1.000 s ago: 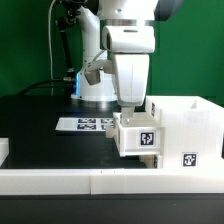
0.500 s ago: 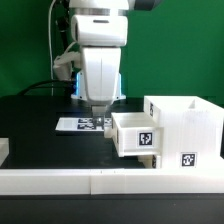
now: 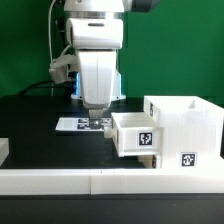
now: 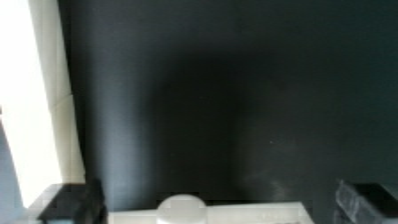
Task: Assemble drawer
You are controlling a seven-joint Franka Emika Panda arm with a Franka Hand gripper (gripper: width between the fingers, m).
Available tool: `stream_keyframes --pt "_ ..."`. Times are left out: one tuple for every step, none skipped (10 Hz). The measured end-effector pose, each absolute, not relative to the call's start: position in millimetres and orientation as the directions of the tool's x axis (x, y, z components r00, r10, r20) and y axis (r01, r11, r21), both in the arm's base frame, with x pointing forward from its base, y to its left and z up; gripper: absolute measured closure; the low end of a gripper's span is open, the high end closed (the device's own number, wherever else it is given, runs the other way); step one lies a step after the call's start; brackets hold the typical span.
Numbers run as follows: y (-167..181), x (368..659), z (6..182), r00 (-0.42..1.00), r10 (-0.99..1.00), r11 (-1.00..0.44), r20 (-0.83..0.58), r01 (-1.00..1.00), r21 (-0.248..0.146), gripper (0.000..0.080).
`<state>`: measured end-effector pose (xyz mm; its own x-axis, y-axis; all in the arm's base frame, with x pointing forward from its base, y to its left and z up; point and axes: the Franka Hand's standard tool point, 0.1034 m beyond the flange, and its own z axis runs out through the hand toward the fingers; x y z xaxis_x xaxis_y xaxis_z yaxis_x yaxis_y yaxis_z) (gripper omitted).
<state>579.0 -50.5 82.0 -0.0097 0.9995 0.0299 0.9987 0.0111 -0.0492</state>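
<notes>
Item: drawer shell (image 3: 185,130) on the bench (image 3: 40,125), one tray (image 3: 135,135) part-inserted, protruding for pushing home. My hand (image 3: 96,118), beside the tray: fingers apart, empty, over the bare black table.

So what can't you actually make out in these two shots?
- Exterior view: the white robot arm's gripper sits low to the left of the small white plastic tray; jaws open or shut unclear.
- Exterior view: the tall white box shell is cut off at the right edge.
- Wrist view: the pale rounded shape is blurred and cropped.
</notes>
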Motion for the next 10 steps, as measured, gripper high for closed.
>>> stream_keyframes --pt "-48.3 579.1 73.3 -0.003 0.998 0.007 0.067 0.998 -0.059 0.0150" --pt "-46.8 583.0 69.0 -0.005 0.994 0.012 0.112 0.998 -0.059 0.0150" --pt "-47.5 586.7 66.6 -0.004 0.988 0.012 0.153 0.999 -0.051 0.0150" --pt "-45.1 589.5 62.4 -0.006 0.982 0.015 0.187 0.999 -0.047 0.0150" --pt "-41.9 592.1 60.7 -0.035 0.977 0.044 0.211 0.998 -0.039 0.0150" --pt "-40.6 592.7 58.4 -0.055 0.968 0.064 0.246 0.997 -0.031 0.0150" --pt "-42.3 592.1 57.7 -0.039 0.970 0.050 0.242 0.998 -0.036 0.0150" --pt "-42.0 591.8 57.4 -0.040 0.969 0.050 0.242 0.998 -0.037 0.0150" --pt "-41.6 591.8 57.7 -0.042 0.969 0.052 0.242 0.998 -0.035 0.0150" --pt "-36.4 592.2 60.0 -0.051 0.969 0.059 0.243 0.998 -0.027 0.0150"
